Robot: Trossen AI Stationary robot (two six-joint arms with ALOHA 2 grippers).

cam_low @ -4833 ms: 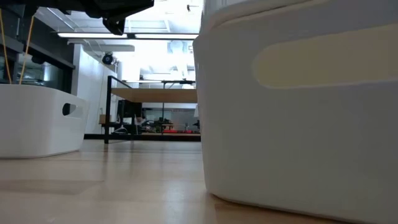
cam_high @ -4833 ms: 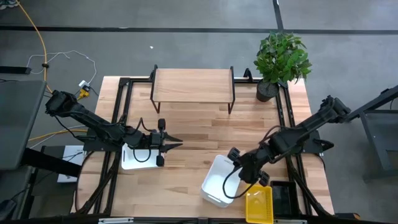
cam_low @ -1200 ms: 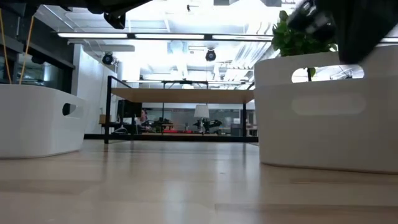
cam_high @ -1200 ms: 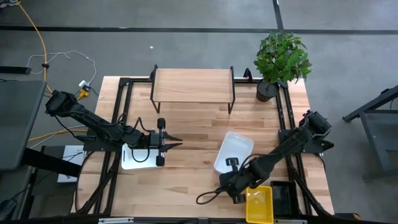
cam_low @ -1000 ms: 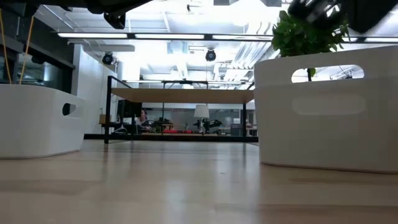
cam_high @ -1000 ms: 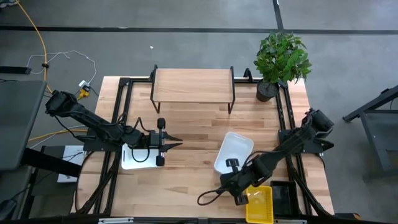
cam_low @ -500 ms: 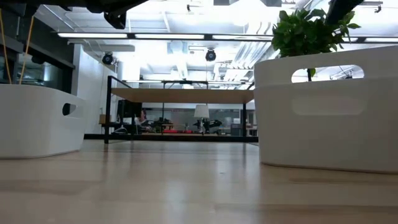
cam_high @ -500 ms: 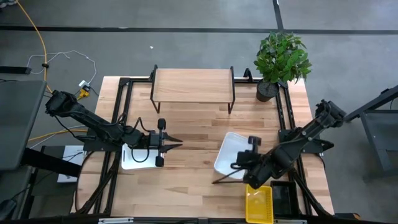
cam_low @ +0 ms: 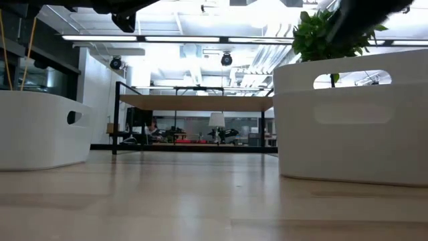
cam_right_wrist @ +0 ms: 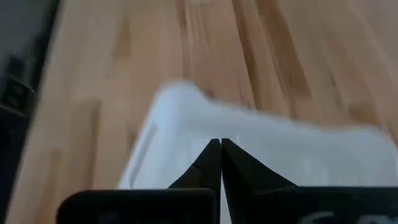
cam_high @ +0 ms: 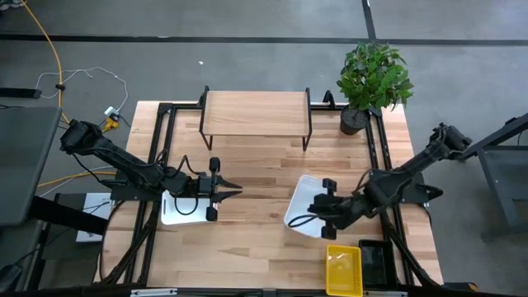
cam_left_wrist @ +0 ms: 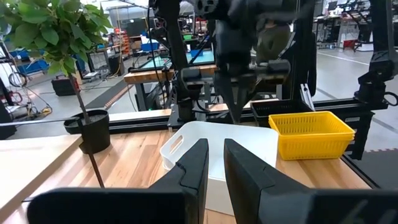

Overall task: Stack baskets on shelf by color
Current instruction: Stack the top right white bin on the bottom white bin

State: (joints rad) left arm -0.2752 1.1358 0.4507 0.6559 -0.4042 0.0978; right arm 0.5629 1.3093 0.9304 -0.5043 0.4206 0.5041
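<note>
- Right gripper [cam_high: 295,221] fingers are pressed together, holding nothing, at the lower right over a white basket [cam_high: 310,200]; left gripper [cam_high: 235,191] fingers stand narrowly apart, empty, left of centre.
- Shelf [cam_high: 256,113]: top centre, bare.
- Second white basket [cam_high: 183,209]: lower left, under the left arm.
- Yellow basket [cam_high: 344,271]: bottom right edge.

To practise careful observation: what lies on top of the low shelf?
Nothing: the shelf top shows bare wood from above. The space beneath it is hidden there; the low view shows it empty.
</note>
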